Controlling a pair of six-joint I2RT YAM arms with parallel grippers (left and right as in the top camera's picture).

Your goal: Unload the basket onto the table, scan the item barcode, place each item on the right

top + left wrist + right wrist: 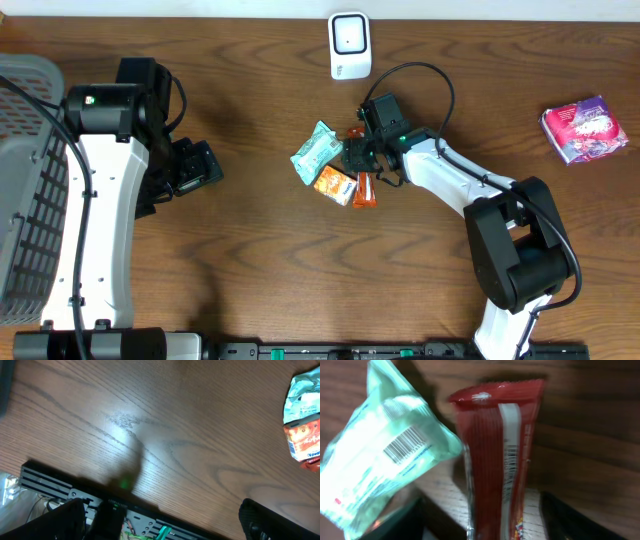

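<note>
Packets lie bunched at the middle of the tabletop, a little toward its far edge, in the overhead view: a green packet (317, 150), an orange packet (335, 186) and a red packet (364, 191), with the white scanner (350, 45) beyond them at the far edge. The right gripper (358, 160) sits over this bunch, while the left gripper (195, 165) hangs well apart toward the left edge, so the right arm is plainly nearer. From the left wrist, that gripper's jaws are spread wide over bare wood and hold nothing. The green and orange packets show only at the frame's right side. From the right wrist, the red packet runs lengthwise straight away from the camera, its near end between the parted jaws with a gap on each side, so nothing looks gripped yet. The green packet lies just left, its barcode (404, 444) facing up. A squeeze across the red packet's narrow width seems the likely next move.
</note>
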